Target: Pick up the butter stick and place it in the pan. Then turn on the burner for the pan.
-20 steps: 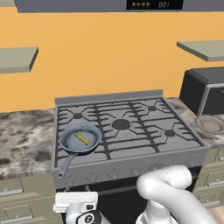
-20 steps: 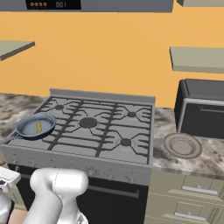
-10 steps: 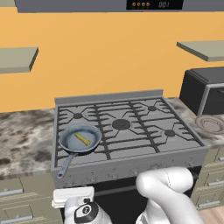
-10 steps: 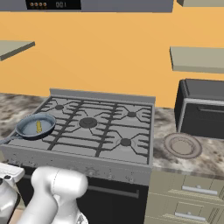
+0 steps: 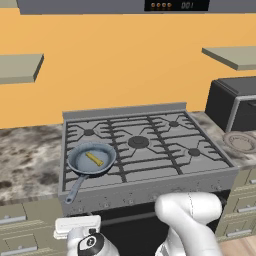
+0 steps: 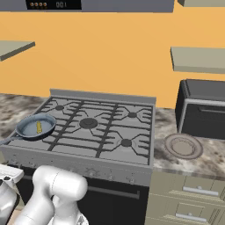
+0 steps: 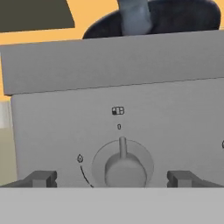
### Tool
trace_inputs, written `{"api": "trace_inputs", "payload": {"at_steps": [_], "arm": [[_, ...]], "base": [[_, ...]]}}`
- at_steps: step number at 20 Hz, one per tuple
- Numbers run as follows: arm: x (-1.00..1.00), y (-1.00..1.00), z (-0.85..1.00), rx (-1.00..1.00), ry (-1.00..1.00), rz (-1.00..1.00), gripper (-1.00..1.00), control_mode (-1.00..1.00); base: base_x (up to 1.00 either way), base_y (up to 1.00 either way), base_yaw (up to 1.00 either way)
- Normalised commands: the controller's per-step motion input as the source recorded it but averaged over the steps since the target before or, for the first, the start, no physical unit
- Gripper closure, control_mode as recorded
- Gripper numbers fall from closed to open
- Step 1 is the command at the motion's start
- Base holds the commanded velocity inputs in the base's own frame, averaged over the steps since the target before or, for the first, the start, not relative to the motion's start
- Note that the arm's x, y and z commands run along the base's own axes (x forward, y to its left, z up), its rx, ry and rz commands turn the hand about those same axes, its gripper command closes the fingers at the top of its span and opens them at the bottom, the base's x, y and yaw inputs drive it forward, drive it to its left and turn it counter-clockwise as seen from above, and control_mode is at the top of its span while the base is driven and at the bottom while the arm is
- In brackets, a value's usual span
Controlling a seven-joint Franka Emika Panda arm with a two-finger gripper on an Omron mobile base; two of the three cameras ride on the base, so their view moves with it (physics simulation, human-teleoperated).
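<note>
The grey-blue pan (image 5: 82, 162) sits on the stove's front left burner, its thin handle (image 5: 71, 190) reaching over the front edge. The yellow butter stick (image 5: 94, 159) lies inside it, and the right base view shows the butter stick (image 6: 38, 127) in the pan (image 6: 30, 129) too. My gripper (image 7: 111, 178) is open and faces the stove's front panel just below the pan. Its fingertips (image 7: 41, 178) stand on either side of a round grey knob (image 7: 124, 168), which points straight up at its small mark. The pan's handle (image 7: 135, 15) juts out overhead.
A round ribbed plate (image 5: 241, 141) lies on the marble counter right of the stove, in front of a black oven box (image 6: 204, 107). Beige drawers (image 6: 193, 206) flank the stove (image 5: 145, 150). Shelves hang on the orange wall at both sides.
My hand has shifted slightly to the left along the stove front, below the pan handle. The pan and the butter stick have stayed where they were.
</note>
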Motion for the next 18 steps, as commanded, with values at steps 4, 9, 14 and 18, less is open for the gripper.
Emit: {"api": "trace_inputs", "payload": {"at_steps": [4, 9, 14, 18], "arm": [[0.05, 0.00, -0.11, 0.00, -0.04, 0.00, -1.00, -1.00], [0.00, 0.00, 0.06, 0.01, -0.07, 0.00, -1.00, -1.00], [-0.05, 0.00, 0.04, 0.00, -0.05, 0.00, -1.00, -1.00], [-0.02, -0.03, 0.00, 0.00, -0.03, 0.00, -1.00, -1.00]], "base": [[0.00, 0.00, 0.00], [0.00, 0.00, 0.00], [0.00, 0.00, 0.00], [0.00, 0.00, 0.00]]}}
